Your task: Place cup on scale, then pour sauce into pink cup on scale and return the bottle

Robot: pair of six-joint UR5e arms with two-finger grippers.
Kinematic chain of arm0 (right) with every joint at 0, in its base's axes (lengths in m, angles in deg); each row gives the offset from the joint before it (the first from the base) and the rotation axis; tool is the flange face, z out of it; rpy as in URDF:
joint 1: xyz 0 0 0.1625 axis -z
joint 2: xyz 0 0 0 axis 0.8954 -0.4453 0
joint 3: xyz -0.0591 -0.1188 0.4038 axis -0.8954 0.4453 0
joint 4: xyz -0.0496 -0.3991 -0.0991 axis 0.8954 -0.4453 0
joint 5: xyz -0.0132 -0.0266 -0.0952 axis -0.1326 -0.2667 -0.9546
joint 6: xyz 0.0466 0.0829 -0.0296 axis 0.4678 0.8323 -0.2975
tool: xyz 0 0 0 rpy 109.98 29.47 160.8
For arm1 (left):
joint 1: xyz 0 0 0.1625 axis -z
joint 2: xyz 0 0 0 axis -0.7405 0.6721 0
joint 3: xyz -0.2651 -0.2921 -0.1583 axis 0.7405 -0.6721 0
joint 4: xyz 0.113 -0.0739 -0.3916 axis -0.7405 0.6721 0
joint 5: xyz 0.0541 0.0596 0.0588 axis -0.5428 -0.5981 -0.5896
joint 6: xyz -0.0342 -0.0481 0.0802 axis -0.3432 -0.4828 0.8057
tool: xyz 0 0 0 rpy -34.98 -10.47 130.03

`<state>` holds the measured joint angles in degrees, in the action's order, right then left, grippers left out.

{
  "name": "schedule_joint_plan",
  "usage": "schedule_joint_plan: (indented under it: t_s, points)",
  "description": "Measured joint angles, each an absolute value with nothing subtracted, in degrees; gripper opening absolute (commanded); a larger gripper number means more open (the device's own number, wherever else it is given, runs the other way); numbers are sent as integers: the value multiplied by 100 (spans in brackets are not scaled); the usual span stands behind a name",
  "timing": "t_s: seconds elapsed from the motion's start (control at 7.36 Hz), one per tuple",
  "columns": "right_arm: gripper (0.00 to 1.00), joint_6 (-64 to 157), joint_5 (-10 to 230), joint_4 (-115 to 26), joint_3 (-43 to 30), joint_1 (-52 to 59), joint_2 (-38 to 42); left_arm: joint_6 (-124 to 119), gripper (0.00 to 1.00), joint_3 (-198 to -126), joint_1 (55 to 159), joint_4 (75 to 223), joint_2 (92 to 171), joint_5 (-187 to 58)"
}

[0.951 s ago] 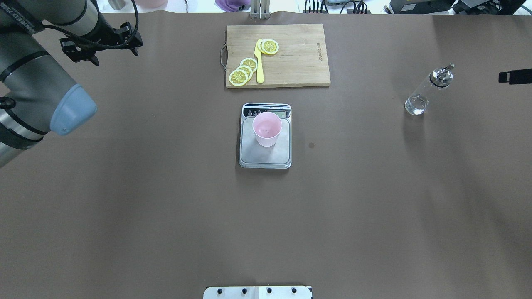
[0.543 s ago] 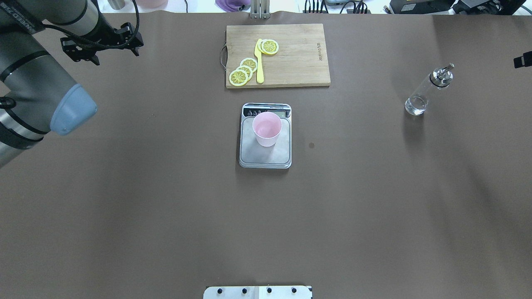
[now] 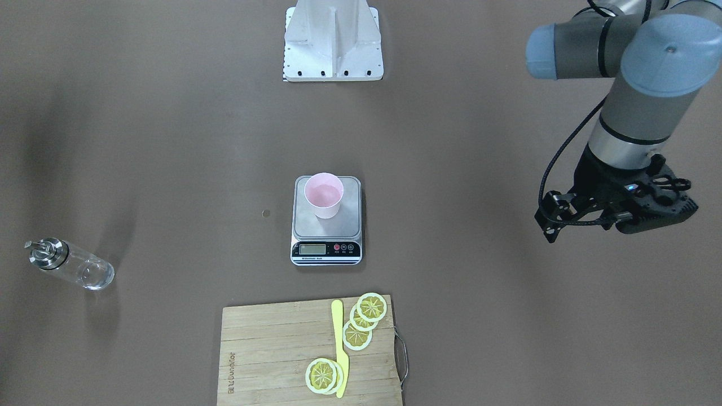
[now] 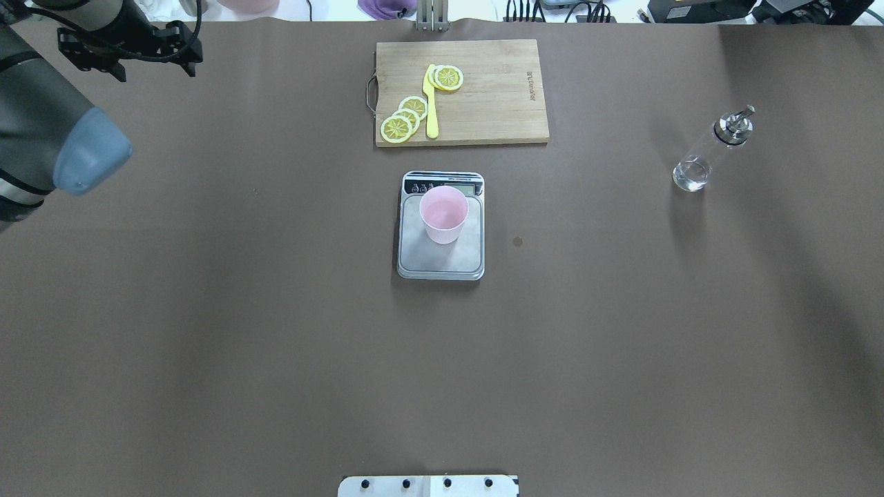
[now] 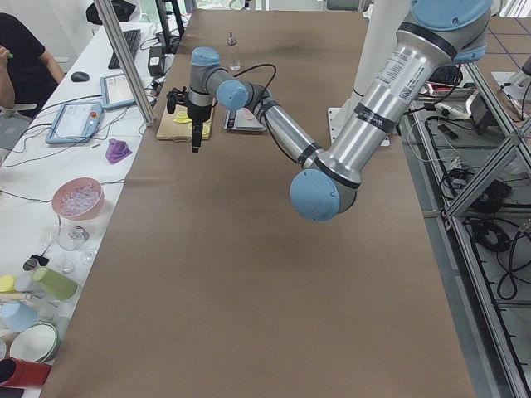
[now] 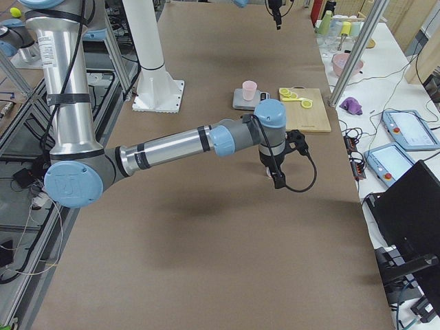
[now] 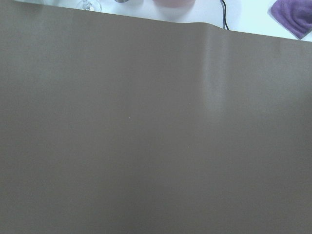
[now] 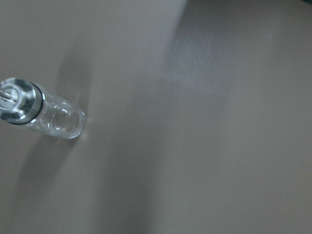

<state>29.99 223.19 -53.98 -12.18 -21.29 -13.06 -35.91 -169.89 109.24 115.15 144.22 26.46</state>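
The pale pink cup [image 4: 443, 210] stands upright on the silver scale [image 4: 442, 261] at the table's middle; it also shows in the front view [image 3: 323, 194]. The clear glass bottle [image 4: 708, 150] with its silver spout stands alone at the right, a little clear sauce [image 4: 690, 177] in its bottom. The right wrist view sees the bottle [image 8: 48, 114] from above, with no fingers in frame. My left gripper [image 4: 131, 52] hangs over the far left corner, empty; I cannot tell its jaws. My right gripper [image 6: 278, 177] shows only in the exterior right view, away from the bottle; it is empty, but I cannot tell its jaws.
A wooden cutting board [image 4: 497, 96] with lemon slices [image 4: 404, 117] and a yellow knife [image 4: 431, 103] lies behind the scale. The robot base [image 4: 428, 485] is at the near edge. A small dark spot [image 4: 517, 241] marks the mat right of the scale.
My left arm has pulled back up and to the left, toward the far corner. The right gripper's tip, seen at the overhead view's right edge before, has left that view.
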Motion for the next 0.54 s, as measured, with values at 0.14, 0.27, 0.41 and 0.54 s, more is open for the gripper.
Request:
schedule_joint_plan:
  t_s: [0.14, 0.27, 0.41, 0.54]
  points:
    - [100, 2918, 22595, -5423, -824, -2238, -1334, -3043, 98, -16967, 11142, 11248, 14355, 2822]
    - [100, 2891, 22554, -5426, -623, -2278, -1405, -2542, 98, -16944, 11402, 11096, 14173, 3211]
    - [100, 2885, 22412, -5425, -553, -2288, -1491, -2062, 98, -16931, 11660, 11032, 13886, 3572]
    - [100, 2890, 22320, -5451, -526, -2272, -1548, -1610, 98, -16916, 11933, 11009, 13543, 3778]
